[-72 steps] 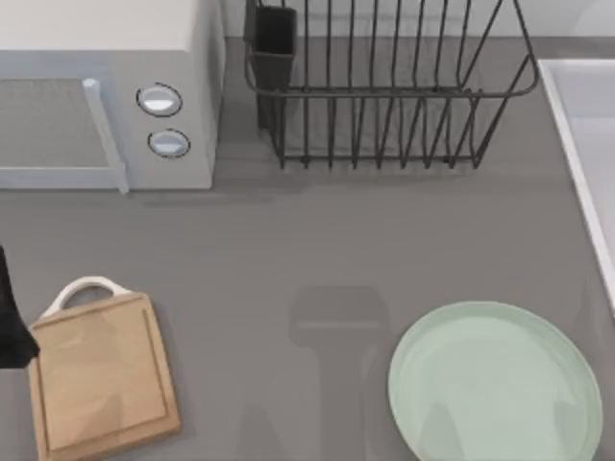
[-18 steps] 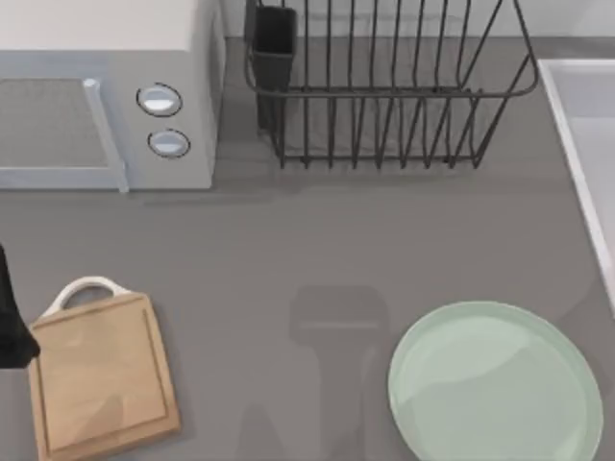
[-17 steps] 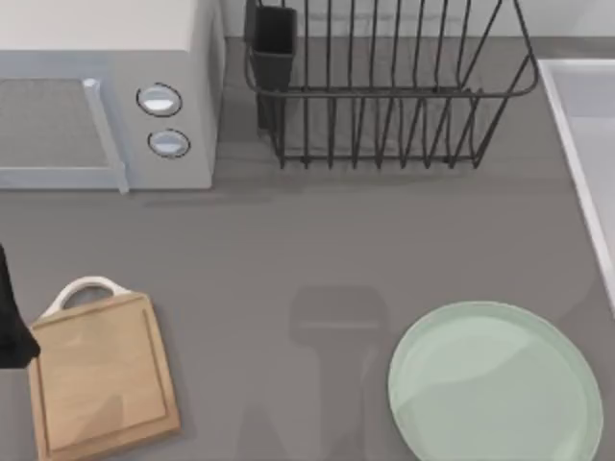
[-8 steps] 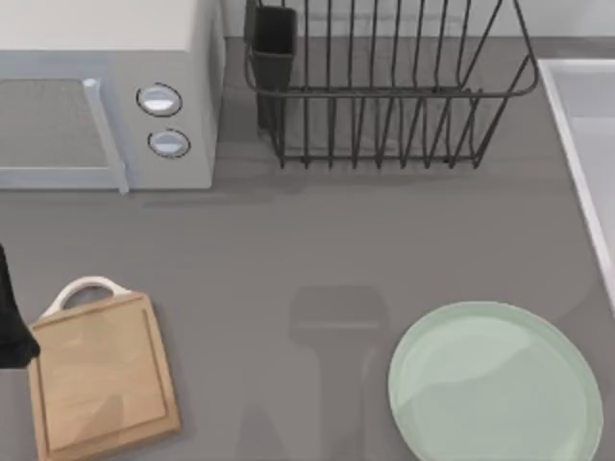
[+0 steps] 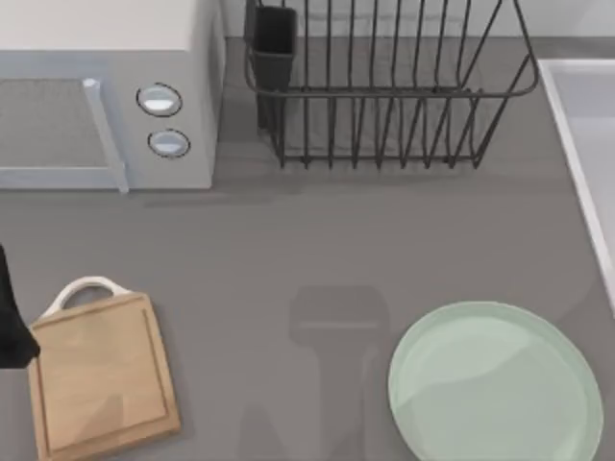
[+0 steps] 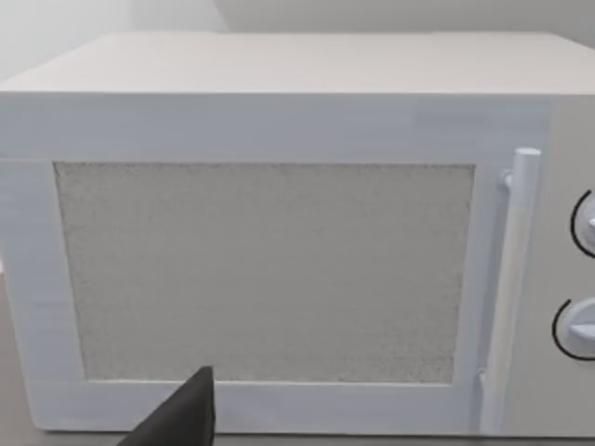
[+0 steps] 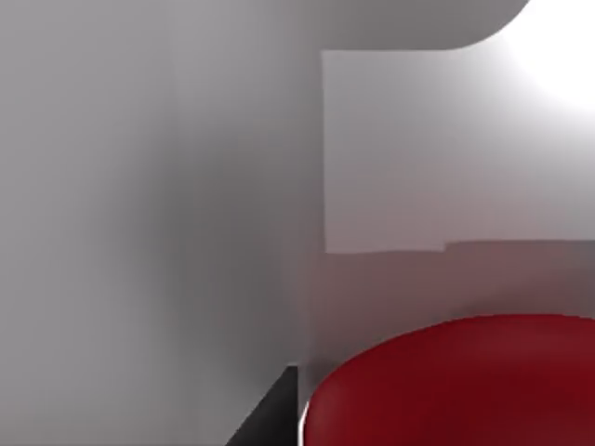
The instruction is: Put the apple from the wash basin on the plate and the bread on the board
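The red apple lies very close to my right wrist camera, against the pale inner wall of the wash basin. A dark part of my right gripper sits just beside the apple. The wash basin runs along the table's right edge. The mint-green plate rests at the front right with nothing on it. At the front left, the wooden board with its white loop handle is bare. My left arm is parked at the left edge beside the board. The bread is out of view.
A white microwave stands at the back left, and my left wrist camera faces its door, with a dark part of my left gripper low in that view. A black wire dish rack stands at the back middle.
A faint shadow across the plate has shifted slightly. The left arm, board and plate have not moved.
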`<state>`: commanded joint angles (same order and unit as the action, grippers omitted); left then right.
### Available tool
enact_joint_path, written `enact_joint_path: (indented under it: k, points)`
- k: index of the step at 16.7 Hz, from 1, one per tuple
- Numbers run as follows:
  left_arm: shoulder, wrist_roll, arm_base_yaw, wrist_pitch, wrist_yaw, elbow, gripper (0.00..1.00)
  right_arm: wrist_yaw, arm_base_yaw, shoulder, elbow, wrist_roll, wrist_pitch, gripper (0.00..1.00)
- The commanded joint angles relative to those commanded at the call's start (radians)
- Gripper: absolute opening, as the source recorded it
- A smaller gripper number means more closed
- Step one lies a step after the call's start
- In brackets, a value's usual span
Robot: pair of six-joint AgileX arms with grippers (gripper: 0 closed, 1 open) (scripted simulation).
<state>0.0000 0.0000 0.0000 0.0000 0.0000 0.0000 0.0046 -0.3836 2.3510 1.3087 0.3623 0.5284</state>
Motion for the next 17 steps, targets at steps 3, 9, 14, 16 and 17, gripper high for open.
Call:
enact_joint_path:
  k: [3, 9, 14, 16, 17]
  points:
    - [0.0, 0.0, 0.0, 0.0, 0.0, 0.0, 1.0, 0.0, 0.0, 0.0, 0.0, 0.0, 0.0, 0.0]
    - [0.0, 0.0, 0.0, 0.0, 0.0, 0.0, 1.0, -0.018, 0.002, -0.07, 0.018, -0.01, 0.042, 0.0]
    - [0.0, 0.0, 0.0, 0.0, 0.0, 0.0, 1.0, -0.019, 0.0, -0.165, 0.082, -0.008, 0.211, 0.0]
    - [0.0, 0.0, 0.0, 0.0, 0.0, 0.0, 1.0, -0.019, 0.0, -0.218, 0.115, -0.007, 0.303, 0.0]
    - [0.0, 0.0, 0.0, 0.0, 0.0, 0.0, 1.0, -0.019, 0.0, -0.241, 0.128, -0.007, 0.334, 0.0]
